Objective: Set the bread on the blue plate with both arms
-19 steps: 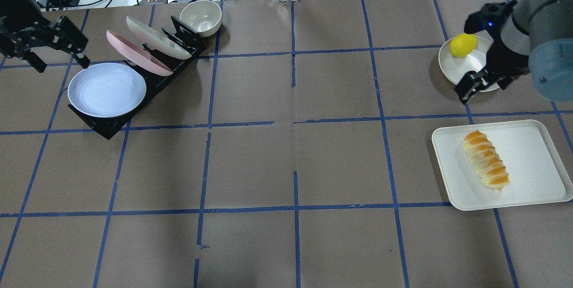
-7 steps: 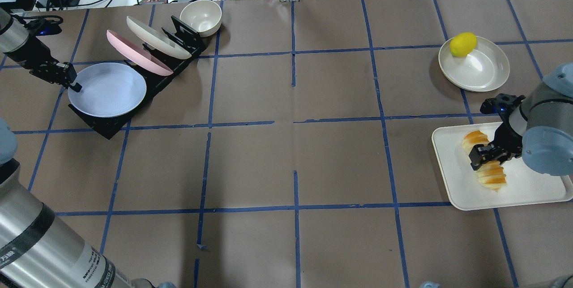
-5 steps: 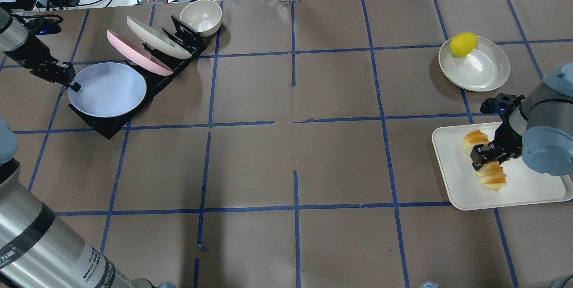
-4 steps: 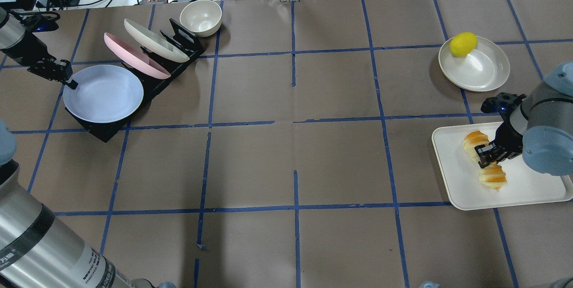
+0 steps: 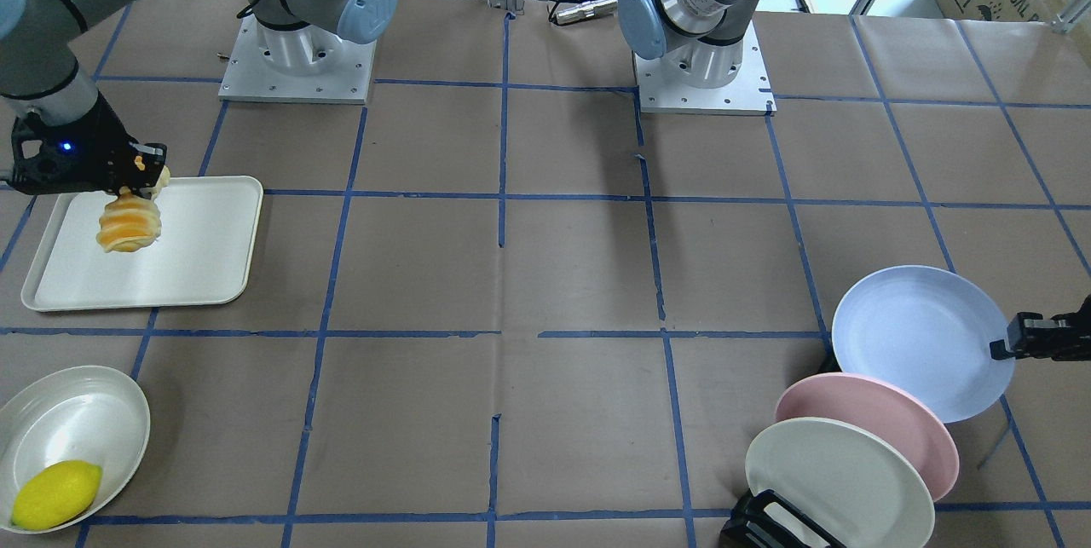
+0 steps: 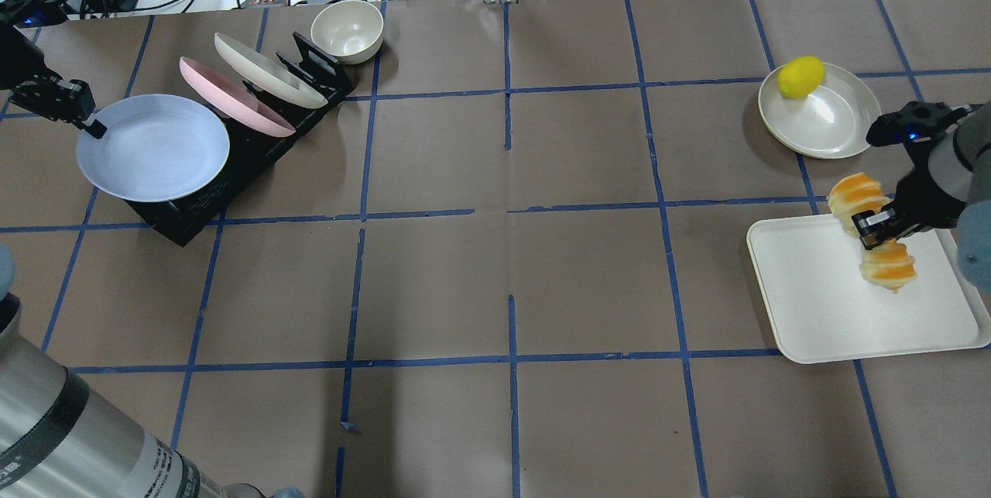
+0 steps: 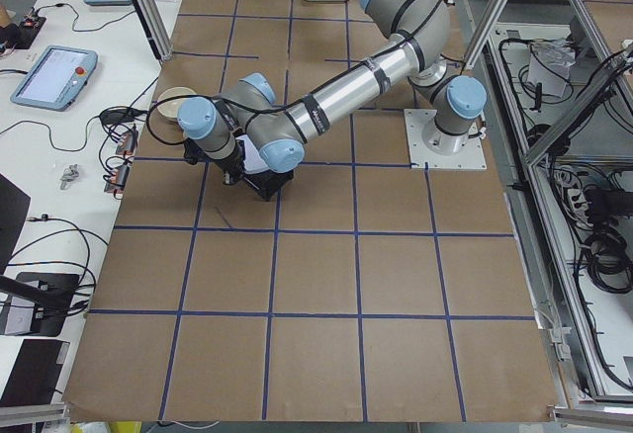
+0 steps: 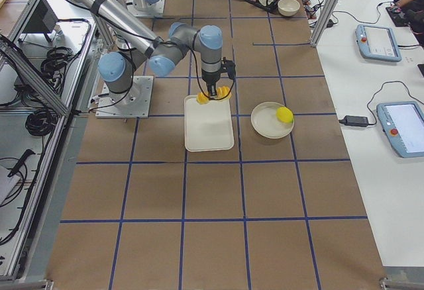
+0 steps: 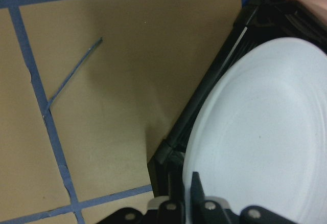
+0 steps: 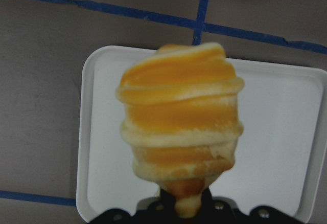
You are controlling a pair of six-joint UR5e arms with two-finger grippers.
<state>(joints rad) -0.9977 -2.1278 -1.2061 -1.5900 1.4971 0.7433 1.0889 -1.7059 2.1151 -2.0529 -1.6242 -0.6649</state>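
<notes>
The bread (image 6: 887,269), striped orange and cream, hangs across my right gripper (image 6: 873,228), which is shut on its middle and holds it above the white tray (image 6: 821,304). It fills the right wrist view (image 10: 181,132) and shows in the front view (image 5: 128,224). The blue plate (image 6: 151,145) is held by its left rim in my left gripper (image 6: 87,123), which is shut on it. The plate sits tilted over the near end of the black rack (image 6: 193,204). It also shows in the left wrist view (image 9: 260,132) and the front view (image 5: 916,339).
A pink plate (image 6: 232,95) and a cream plate (image 6: 267,68) lean in the rack. A cream bowl (image 6: 347,27) stands behind it. A lemon (image 6: 800,76) lies in a cream dish (image 6: 836,126) beyond the tray.
My right gripper came down on the bread, shut on it and lifted it off the tray. My left gripper took the blue plate's rim and drew it left; the rack shifted slightly.
</notes>
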